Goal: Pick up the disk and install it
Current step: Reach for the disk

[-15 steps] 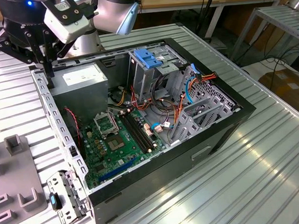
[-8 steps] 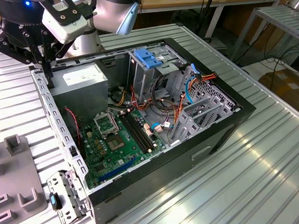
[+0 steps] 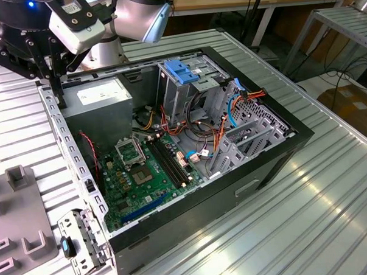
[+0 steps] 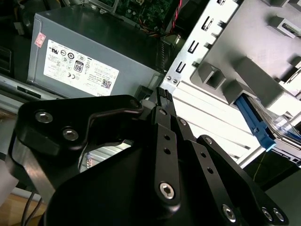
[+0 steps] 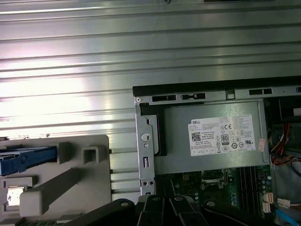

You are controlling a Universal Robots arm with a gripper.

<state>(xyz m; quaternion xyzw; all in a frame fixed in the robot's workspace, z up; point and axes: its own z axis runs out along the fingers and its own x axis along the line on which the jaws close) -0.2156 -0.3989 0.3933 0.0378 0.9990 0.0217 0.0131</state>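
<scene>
Blue-framed disk (image 5: 27, 159) in grey fixture (image 5: 70, 188), long axis along table ribs (image 5: 141, 56); gripper closed, empty.

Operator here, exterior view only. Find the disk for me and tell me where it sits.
Observer: In the first wrist view the disk rests in the grey fixture on the ribbed table, outside the computer case.
Operator: Confirm whether the gripper has it.
Observer: It does not. In the second wrist view the gripper is near the power supply, and the disk's blue carrier lies apart from it, tucked in the fixture.
Operator: Describe what stands next to it.
Observer: In the first wrist view, raised grey posts of the fixture stand right beside the carrier's end.
</scene>
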